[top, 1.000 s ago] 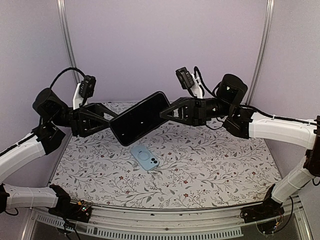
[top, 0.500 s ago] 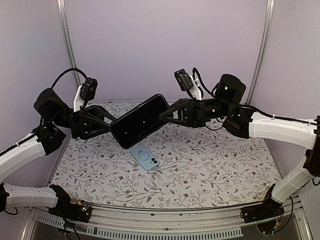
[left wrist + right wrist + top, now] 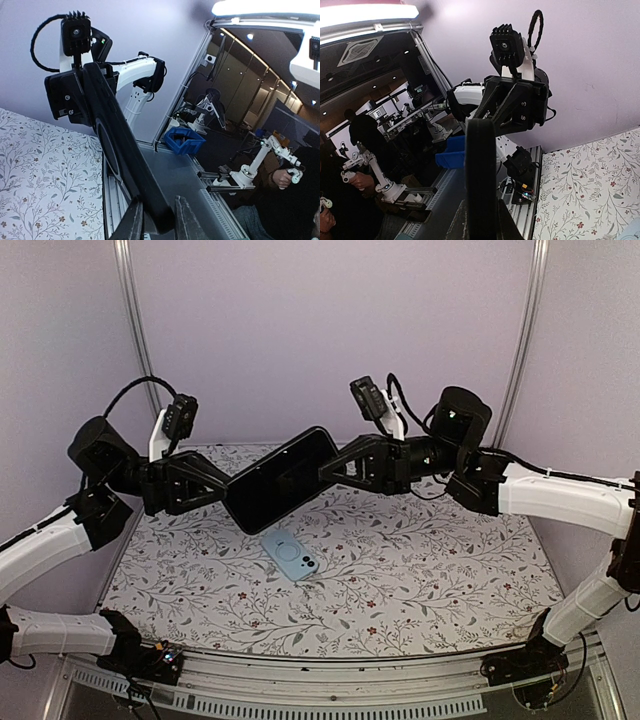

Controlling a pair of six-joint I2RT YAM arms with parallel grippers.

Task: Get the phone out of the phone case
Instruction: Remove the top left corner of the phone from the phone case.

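Observation:
A black phone-shaped slab hangs in the air over the back of the table, tilted with its right end higher. My left gripper is closing on its lower left end, and my right gripper is shut on its upper right end. The left wrist view shows the slab edge-on between the gripper's fingers, with a round ring on its back. The right wrist view shows it edge-on in the right gripper. A light blue phone-shaped piece with a ring and a camera corner lies flat on the table beneath. I cannot tell which piece is the phone and which the case.
The table has a floral cloth. Purple walls close off the back and sides, with metal posts at the corners. A metal rail runs along the near edge between the arm bases.
The black slab has stayed about where it was with my left gripper closing on it and my right gripper still shut on it. The light blue piece has not moved.

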